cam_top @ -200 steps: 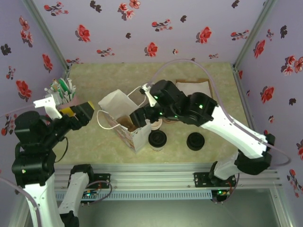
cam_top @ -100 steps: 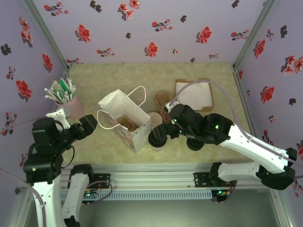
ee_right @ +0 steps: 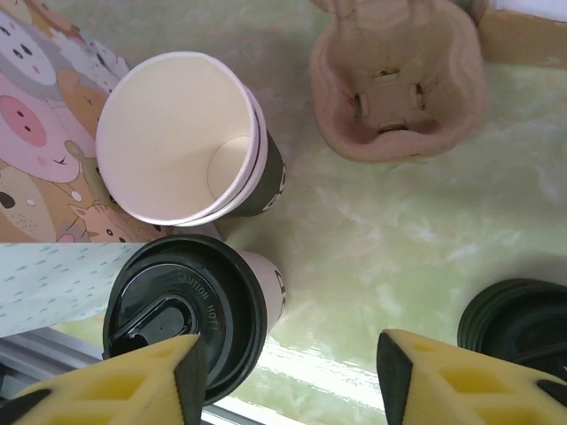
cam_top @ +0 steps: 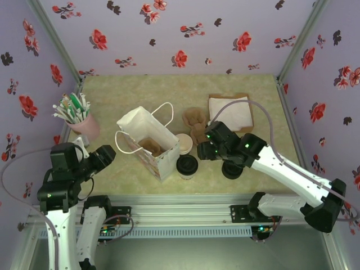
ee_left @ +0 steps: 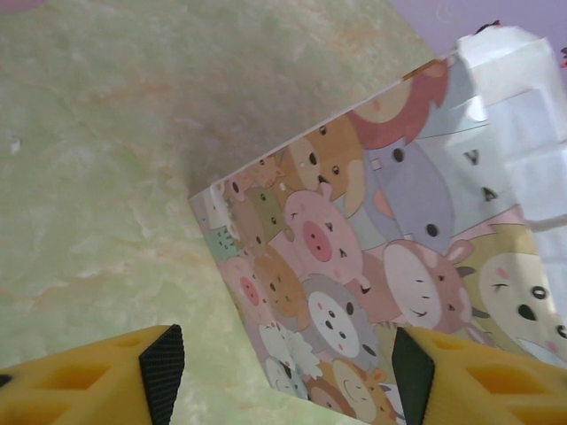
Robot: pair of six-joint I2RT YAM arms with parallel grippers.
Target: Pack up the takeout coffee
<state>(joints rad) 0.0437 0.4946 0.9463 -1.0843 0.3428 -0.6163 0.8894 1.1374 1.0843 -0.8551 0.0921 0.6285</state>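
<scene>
A pale green marbled bench (cam_top: 124,90) carries a white paper bag (cam_top: 152,143) printed with cartoon animals, standing open near the middle. At the bench's left front, the left claw (ee_left: 288,376) hangs just off the bag's lower corner, its yellow jaws spread wide and gripping nothing. The right claw (ee_right: 292,381) hovers right of the bag, jaws likewise wide apart and empty. Toward the back right edge lie white napkins (cam_top: 230,109), with a brown pulp cup carrier (ee_right: 399,88) beside them. A pink pen cup (cam_top: 84,124) stands at the left edge. Near the front edge sits a stack of black lids (ee_right: 518,323). The takeout coffee (ee_right: 182,310), lid on, stands upright on the bench just beside the bag, close to the front edge, with a lidless cup (ee_right: 177,142) just behind it.
</scene>
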